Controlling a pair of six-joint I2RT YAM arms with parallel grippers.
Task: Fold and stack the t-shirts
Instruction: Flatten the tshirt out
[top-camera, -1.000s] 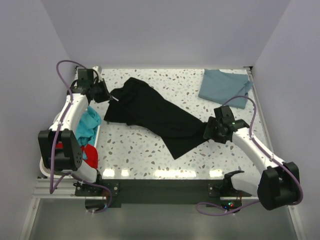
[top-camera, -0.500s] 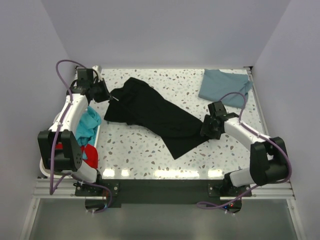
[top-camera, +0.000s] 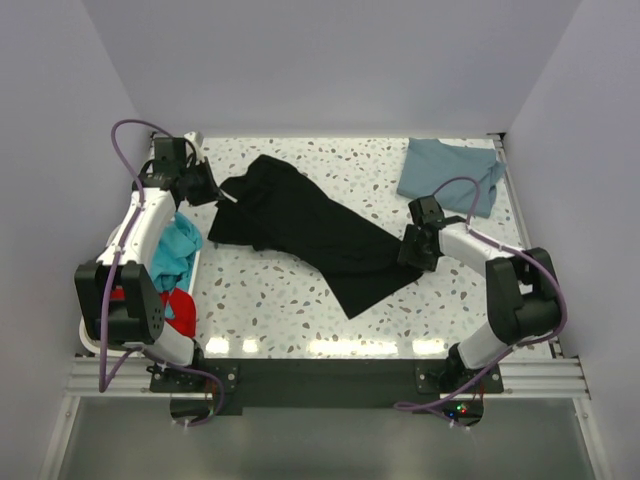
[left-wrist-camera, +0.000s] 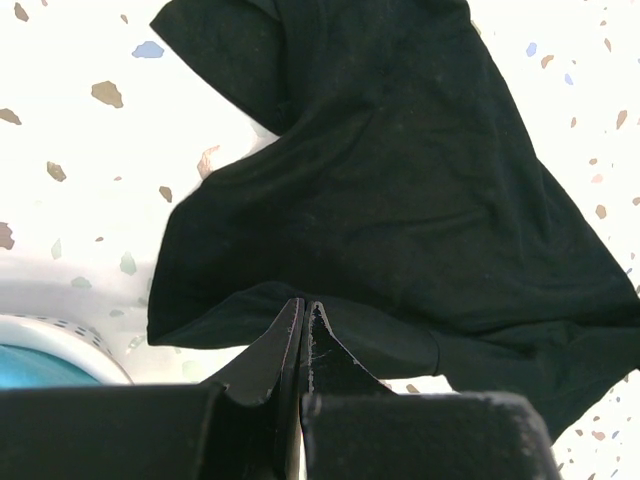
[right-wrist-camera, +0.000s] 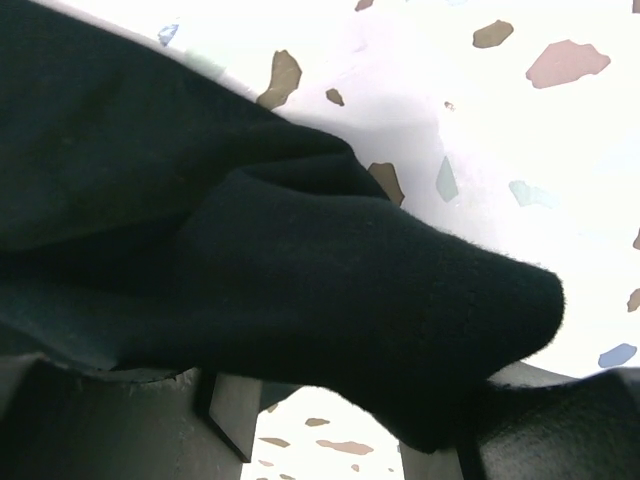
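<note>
Black t-shirt (top-camera: 300, 225) spread diagonally across bench (top-camera: 290, 300), left tool (top-camera: 218, 193) pressed together, empty, above its far-left edge, right tool (top-camera: 406, 254) jaws astride bunched right end, grip unclear, slate-blue t-shirt (top-camera: 445, 175) far-right corner.

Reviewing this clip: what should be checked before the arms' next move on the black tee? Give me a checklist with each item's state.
1. Left tool pinching the black t-shirt at its edge: not ok, shut on nothing above the cloth.
2. Right tool gripping the opposite end: cannot tell; cloth lies between its jaws.
3. Black t-shirt spread flat: not ok, it is bunched and creased.
4. Blue t-shirt apart from the black one: ok, it lies at the far right corner.
</note>
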